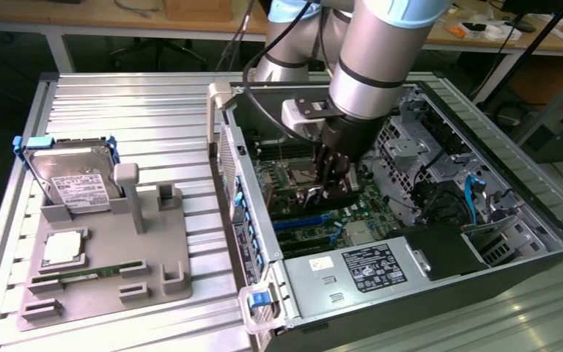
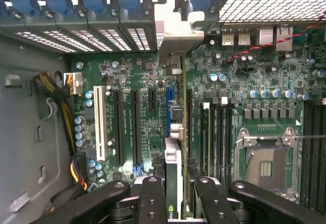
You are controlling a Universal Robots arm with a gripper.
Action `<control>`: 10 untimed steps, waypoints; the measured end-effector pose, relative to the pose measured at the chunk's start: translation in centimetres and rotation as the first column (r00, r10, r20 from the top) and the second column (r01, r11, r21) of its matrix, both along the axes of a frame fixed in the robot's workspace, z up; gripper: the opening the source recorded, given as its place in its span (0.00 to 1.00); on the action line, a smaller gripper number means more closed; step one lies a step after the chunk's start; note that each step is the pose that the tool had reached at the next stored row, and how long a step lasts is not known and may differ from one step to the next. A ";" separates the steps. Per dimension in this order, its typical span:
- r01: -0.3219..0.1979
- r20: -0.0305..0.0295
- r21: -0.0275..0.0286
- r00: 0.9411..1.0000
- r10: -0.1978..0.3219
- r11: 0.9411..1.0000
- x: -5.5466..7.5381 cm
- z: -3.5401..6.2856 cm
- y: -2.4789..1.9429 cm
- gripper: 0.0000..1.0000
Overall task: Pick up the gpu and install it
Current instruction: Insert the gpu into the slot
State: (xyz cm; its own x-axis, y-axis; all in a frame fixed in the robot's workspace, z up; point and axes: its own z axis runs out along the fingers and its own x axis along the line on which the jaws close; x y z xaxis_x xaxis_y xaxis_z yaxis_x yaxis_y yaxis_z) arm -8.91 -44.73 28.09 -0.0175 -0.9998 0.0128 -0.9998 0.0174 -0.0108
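Wrist view: my fingers (image 2: pixel 153 196) are partly closed on the gpu (image 2: pixel 174 175), gripped edge-on, its long axis running along the blue slot (image 2: pixel 168 98) just beneath, metal bracket (image 2: pixel 175 33) at the case's rear wall. In the exterior view my gripper (image 1: pixel 333 192) is deep inside the computer case (image 1: pixel 516 198), over the motherboard (image 1: pixel 360 220). Tight quarters: memory slots (image 2: pixel 216 132) close beside.

No text is legible. The white label (image 1: pixel 377 265) on the grey metal power supply box (image 1: pixel 355 282) and the label (image 1: pixel 78 187) on the silver hard drive (image 1: pixel 74 178) carry print too small to read.
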 end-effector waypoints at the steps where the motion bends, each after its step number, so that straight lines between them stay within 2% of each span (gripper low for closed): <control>1: 0.000 0.000 0.000 1.000 0.000 1.000 -0.1 -0.16 -0.03 0.27; 10: 0.000 0.000 0.000 1.000 0.000 1.000 -1.4 -1.64 -0.12 0.27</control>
State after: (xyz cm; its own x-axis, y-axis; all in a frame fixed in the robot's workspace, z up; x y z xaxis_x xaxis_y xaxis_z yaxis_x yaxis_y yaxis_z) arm -10.34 -44.86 26.45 -0.0175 -0.9998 0.0131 -0.9998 0.0174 -0.0108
